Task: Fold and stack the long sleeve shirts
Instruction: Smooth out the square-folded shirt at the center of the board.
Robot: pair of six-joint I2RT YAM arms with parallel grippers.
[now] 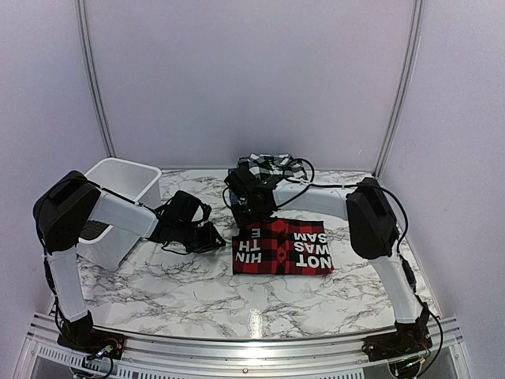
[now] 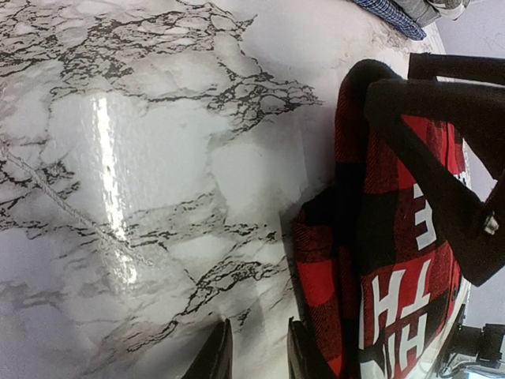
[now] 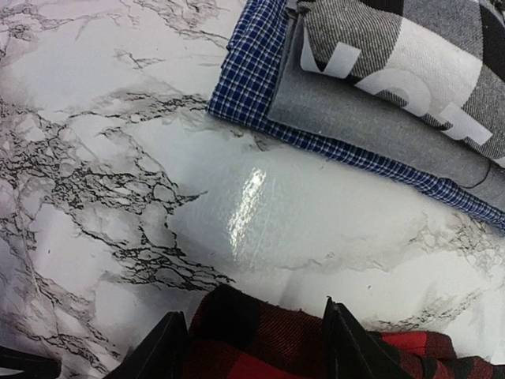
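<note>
Red-and-black shirt [image 1: 282, 246] lies folded. The stack [image 3: 371, 103] of three folded shirts sits just behind it, so stacking it remains. Right gripper [image 3: 252, 328] is half open astride its far edge, gripping nothing. Left gripper [image 2: 256, 355] is slightly parted and empty beside its left edge.

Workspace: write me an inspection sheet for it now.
Surface: marble-pattern table, glare patch near the front.
Job's things: red-and-black shirt folded flat at centre; stack of folded shirts behind it, plaid shirt on top.
Clutter: white tub at left rear.
Grippers: left gripper slightly open beside the red-and-black shirt, empty; right gripper open over its far edge.
Cables: black cable loops by the right wrist.
Surroundings: plain white walls.
</note>
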